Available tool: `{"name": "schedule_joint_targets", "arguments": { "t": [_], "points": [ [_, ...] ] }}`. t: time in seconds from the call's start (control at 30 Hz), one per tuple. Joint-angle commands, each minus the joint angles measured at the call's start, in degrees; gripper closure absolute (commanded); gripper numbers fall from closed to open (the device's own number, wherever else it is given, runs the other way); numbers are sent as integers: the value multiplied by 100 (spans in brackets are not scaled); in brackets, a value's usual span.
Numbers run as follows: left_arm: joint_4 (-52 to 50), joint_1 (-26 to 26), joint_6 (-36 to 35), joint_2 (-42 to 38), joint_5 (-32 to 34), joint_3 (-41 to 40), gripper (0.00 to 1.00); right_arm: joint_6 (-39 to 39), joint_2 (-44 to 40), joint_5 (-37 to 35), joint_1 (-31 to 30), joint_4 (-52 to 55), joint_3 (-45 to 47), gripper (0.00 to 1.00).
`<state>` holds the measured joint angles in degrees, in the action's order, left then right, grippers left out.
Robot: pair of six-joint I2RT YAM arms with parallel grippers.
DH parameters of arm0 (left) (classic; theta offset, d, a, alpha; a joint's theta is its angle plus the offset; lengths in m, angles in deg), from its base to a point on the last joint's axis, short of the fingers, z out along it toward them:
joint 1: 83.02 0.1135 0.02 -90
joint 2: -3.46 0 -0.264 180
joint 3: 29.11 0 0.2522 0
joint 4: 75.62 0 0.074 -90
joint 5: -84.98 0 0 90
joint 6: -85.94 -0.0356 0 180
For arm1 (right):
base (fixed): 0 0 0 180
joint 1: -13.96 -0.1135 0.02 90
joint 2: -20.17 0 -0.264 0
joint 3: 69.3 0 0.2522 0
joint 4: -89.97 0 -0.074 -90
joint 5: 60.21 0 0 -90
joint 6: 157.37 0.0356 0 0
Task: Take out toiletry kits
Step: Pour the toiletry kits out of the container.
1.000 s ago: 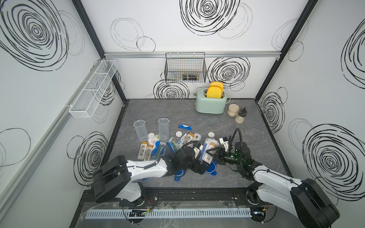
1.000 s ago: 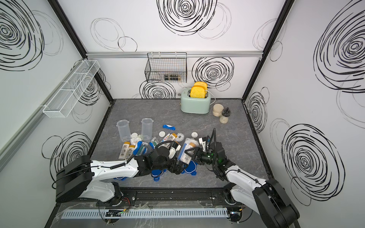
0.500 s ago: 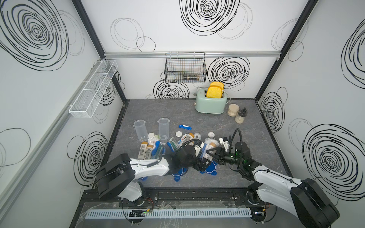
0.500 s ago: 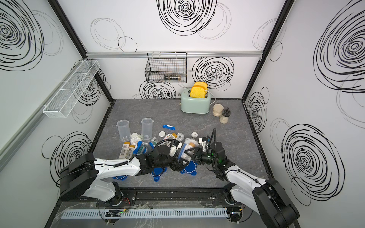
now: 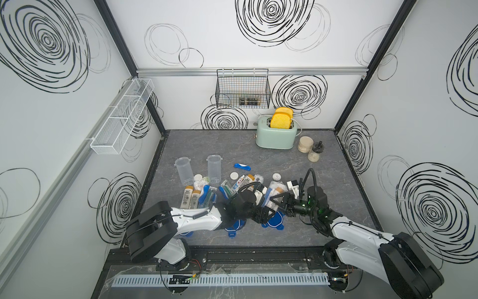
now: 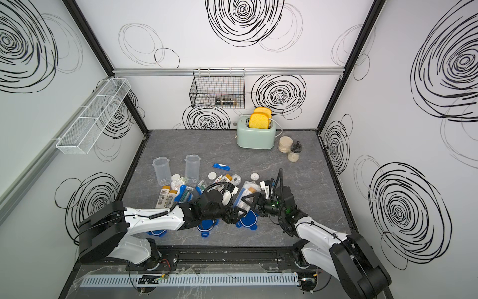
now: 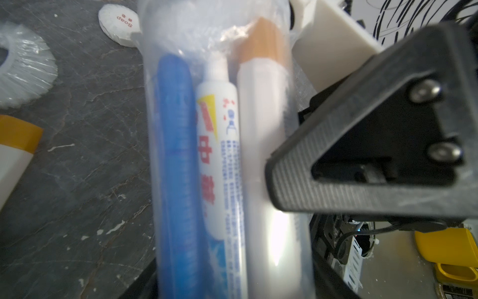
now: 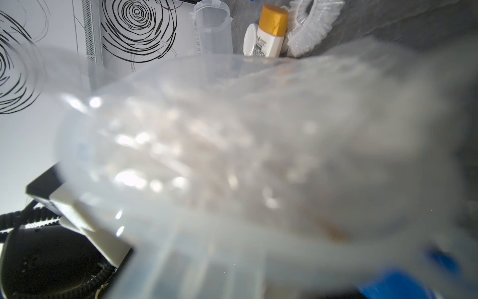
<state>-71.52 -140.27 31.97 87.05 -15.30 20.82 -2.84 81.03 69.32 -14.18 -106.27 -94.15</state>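
The grey bench [image 5: 232,145] carries a scatter of toiletries, and my left arm [image 5: 196,220] and right arm [image 5: 354,230] meet low over its near half. Between them is a clear container [image 7: 297,246], and two empty containers [image 5: 184,170] stand further back. The near container passes between my left jaws, and one finger [image 7: 310,202] of my right jaws touches its side. The left pair grips it; whether the right pair does too, I cannot tell. A toiletry kit sits inside it: a cream bottle [image 7: 258,124] with a tan cap, a blue comb [image 7: 178,155] and a toothpaste tube [image 7: 222,145]. A small round soap [image 7: 119,23] lies loose on the bench.
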Motion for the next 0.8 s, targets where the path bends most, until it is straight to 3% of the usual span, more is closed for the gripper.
{"name": "schedule_joint_targets", "arguments": {
  "t": [0.0, 0.3, 0.5, 0.77],
  "points": [
    [306, 56, 53, -17, 31, 100, 60, -529, -25, -80, 148, 447, -150, 18],
    [-53, 117, 80, -53, 36, 223, 62, -1517, -227, -200, 662, 1622, -347, 13],
    [-431, 144, 33, -38, 70, 403, 64, -2526, -364, -740, 678, 2389, -739, 13],
    [-978, 174, -91, 69, 90, 711, 63, -3342, -371, -766, 670, 2140, -1013, 22]
  ]
}}
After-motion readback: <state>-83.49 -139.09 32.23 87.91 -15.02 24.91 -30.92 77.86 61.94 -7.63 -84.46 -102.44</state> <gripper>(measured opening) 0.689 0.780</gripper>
